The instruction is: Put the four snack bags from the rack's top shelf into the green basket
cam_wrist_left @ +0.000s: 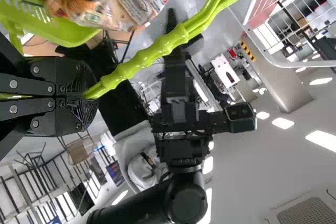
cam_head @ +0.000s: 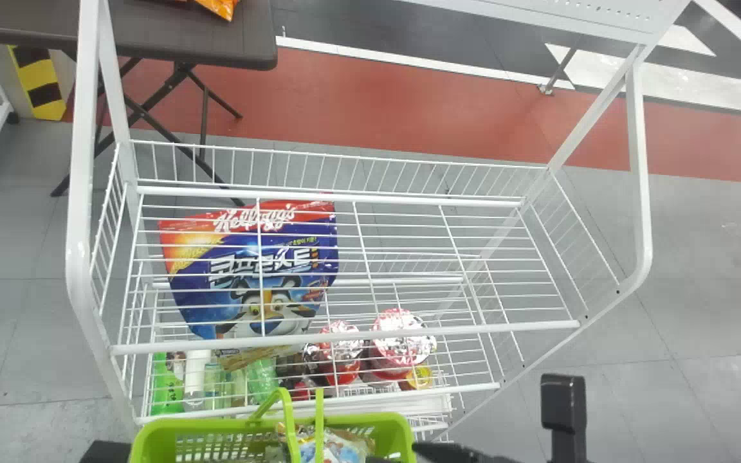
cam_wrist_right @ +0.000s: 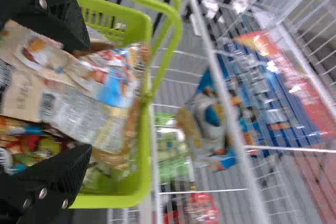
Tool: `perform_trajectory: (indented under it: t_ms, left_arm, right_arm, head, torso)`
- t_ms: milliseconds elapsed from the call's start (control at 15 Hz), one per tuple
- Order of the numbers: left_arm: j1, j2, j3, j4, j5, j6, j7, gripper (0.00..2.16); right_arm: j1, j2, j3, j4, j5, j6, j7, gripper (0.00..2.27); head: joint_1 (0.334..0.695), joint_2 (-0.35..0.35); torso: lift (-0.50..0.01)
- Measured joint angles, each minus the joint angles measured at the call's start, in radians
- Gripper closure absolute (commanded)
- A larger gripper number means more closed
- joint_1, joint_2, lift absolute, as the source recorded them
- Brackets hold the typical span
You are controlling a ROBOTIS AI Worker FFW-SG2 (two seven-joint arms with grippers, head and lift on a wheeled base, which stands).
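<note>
Nearest, at the frame's bottom left of centre, the green basket held snack bags. My right gripper, fingers spread, hung over them; my left gripper pinched the handle. Placing looked nearly finished, withdrawal next. Beyond, centre-left, a cereal bag lay beneath the top shelf.

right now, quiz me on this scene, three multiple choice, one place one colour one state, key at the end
1. Where do the snack bags by the right gripper lie?
a) on the floor
b) in the green basket
c) on the rack's top shelf

2. What colour is the rack?
a) white
b) black
c) yellow

3. How are the right gripper's fingers?
a) pressed together
b) closed on the basket's handle
c) apart

Key:
1 b, the basket's green wall surrounds them in the right wrist view
2 a, its posts and wires are white in the head view
3 c, the right wrist view shows a wide gap between them
</note>
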Motion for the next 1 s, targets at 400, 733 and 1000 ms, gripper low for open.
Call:
perform_trajectory:
  t_ms: [400,733,1000]
  left_arm:
    - [0.002,-0.001,-0.002,-0.002,-0.002,-0.001,0.004,2.11]
    - [0.003,-0.001,-0.007,0.000,-0.003,-0.005,0.015,2.11]
    - [0.004,0.003,-0.007,-0.002,-0.004,-0.006,0.016,2.11]
  right_arm:
    - [0.056,0.027,0.083,0.089,0.041,-0.918,-0.078,0.05]
    - [0.089,0.034,0.229,0.031,0.207,-0.891,-0.377,0.06]
    - [0.090,0.038,0.234,0.018,0.210,-0.869,-0.375,0.06]
  head:
    - [0.695,-0.350]
    - [0.695,-0.350]
    - [0.695,-0.350]
  torso:
    - [0.000]
    - [0.000]
    - [0.000]
